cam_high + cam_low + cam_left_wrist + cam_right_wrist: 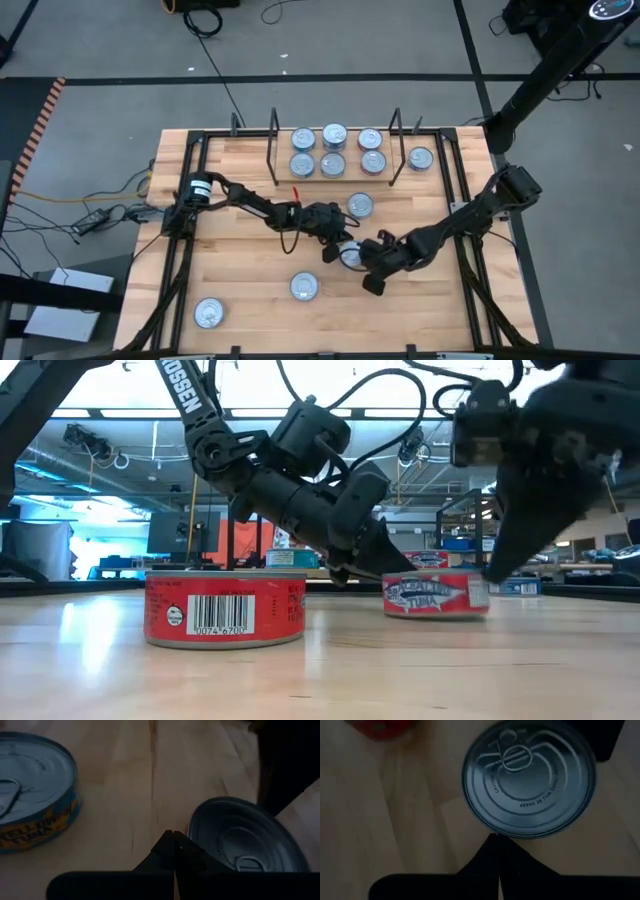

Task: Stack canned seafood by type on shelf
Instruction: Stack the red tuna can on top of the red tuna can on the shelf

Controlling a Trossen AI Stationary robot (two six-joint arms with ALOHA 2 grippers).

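A red-labelled tuna can (350, 257) stands flat on the table's middle, seen from the side in the low view (435, 595). My left gripper (336, 246) is shut at its left side, and my right gripper (372, 272) is shut at its near-right side. The shelf (335, 178) lies at the far edge between two black wire uprights and holds several silver-lidded cans (334, 150) in two rows. A blue-labelled can (30, 795) shows beside the left gripper (174, 839). My left gripper rests its shut fingertips (170, 845) against the red can's side rim (192, 827), coming slanted down from the table's left. The can stays flat on the table. My right gripper sets its shut fingertips (495, 845) at the can's rim (496, 832) from the near-right side, slanting down; I cannot tell whether they truly touch.
Loose cans stand on the table: one (359, 205) just short of the shelf, a red one (304, 287) toward the near edge, also seen in the low view (225, 610), and one (209, 313) at the near left. Another can (420, 157) sits outside the right upright (397, 150).
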